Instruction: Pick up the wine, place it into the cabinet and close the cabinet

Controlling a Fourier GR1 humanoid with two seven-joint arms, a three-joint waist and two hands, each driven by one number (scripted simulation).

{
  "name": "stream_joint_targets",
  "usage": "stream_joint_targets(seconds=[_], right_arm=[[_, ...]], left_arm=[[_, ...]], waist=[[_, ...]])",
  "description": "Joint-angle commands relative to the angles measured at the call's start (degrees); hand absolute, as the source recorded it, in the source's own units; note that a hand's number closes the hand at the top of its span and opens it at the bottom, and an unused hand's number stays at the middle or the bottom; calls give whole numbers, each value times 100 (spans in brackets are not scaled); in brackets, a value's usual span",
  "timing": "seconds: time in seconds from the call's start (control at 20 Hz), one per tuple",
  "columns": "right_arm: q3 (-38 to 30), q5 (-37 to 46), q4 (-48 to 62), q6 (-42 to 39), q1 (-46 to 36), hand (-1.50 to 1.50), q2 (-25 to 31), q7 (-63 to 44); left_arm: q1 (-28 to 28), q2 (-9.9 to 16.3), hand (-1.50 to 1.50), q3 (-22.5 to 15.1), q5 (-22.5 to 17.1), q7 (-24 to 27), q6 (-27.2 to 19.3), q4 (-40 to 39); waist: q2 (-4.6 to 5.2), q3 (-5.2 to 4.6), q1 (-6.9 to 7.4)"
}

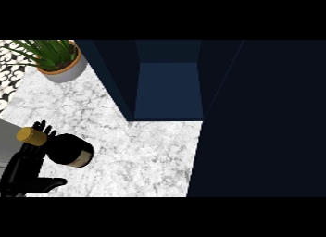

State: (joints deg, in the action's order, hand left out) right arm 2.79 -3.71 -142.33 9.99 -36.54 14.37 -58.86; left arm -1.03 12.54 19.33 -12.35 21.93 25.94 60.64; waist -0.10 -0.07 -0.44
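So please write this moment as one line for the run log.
left hand: beside wine, grip unclear | wine: on counter | cabinet: open | right hand: not in view

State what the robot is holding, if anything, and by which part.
The left hand stands open beside the wine bottle, fingers behind its neck; nothing is visibly held.

a pale grey object [3, 141], smooth and boxy with a flat, unmarked casing, sits at the left edge, behind a glossy black hand [25, 173] with slim segmented fingers [41, 127] and a thick tapered thumb [51, 183]; no cables or screws show.
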Motion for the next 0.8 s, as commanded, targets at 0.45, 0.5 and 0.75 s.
stream_joint_targets(seconds=[0.45, 0.5, 0.75], right_arm=[[-448, -662, -818, 27, 272, -150, 128, -591], [-708, -1017, -627, -98, 247, -150, 191, -497], [-214, -273, -497, 276, -252, -150, 151, -792]], left_arm=[[-921, 313, -150, 98, 231, 1164, 456, -2243], [-913, -20, -150, -120, 413, 1277, 247, -2113], [-1211, 138, -150, -50, 344, 1335, 264, -2475]], waist=[[7, 2, -38], [8, 4, -44], [-2, 0, -6]])
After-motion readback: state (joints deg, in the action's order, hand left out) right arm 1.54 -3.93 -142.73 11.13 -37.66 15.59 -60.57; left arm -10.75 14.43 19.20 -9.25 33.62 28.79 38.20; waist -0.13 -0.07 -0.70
